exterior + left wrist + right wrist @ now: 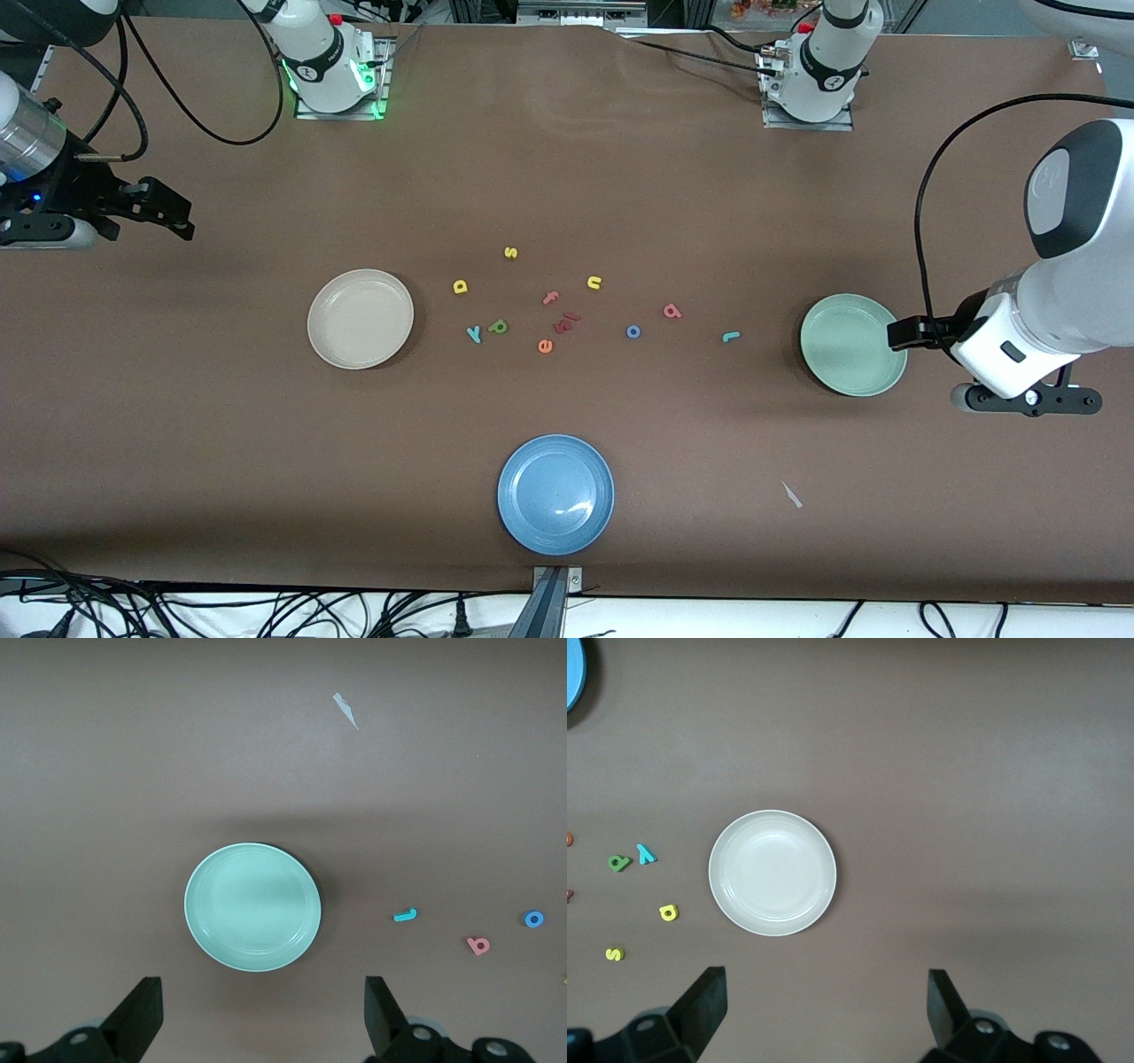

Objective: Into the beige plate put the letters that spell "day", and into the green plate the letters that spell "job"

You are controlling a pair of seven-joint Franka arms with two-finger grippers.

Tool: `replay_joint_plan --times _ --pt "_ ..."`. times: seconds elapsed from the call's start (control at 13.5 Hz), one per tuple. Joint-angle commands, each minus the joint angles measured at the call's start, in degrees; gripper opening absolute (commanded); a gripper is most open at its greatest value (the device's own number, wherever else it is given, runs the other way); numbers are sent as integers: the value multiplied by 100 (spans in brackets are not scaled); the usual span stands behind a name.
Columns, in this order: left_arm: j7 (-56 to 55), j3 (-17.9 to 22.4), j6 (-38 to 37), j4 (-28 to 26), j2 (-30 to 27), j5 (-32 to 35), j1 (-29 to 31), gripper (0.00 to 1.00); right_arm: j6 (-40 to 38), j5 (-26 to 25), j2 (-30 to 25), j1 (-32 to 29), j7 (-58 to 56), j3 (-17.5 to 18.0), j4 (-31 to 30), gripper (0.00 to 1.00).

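**Front view: both plates empty, all letters loose on table**

Left gripper (261, 1019) hangs above the table at the green plate's (852, 345) 3 o'clock, jaws wide apart, nothing held. Right gripper (824, 1014) waits over the right arm's end of the table, jaws likewise spread and empty. Yellow d (460, 286), green a (500, 326) and teal y (474, 334) lie near the beige plate (360, 318), at its 3 o'clock. Teal j (731, 336), red b (672, 311) and blue o (633, 331) lie at the green plate's 9 o'clock.

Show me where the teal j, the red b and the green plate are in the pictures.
teal j (406, 915): left wrist view, on the middle of its stem.
red b (478, 945): left wrist view, on its round bowl.
green plate (811, 341): front view, on its raised rim.
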Motion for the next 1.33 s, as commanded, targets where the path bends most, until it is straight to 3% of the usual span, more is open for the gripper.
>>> replay_joint_plan --times 0.0,1.26 --pt "49 48 36 -74 -79 -141 -4 100 -94 25 31 26 51 2 139 100" --pt "-143 57 36 -74 -79 -105 -4 100 -95 25 39 26 51 2 139 100"
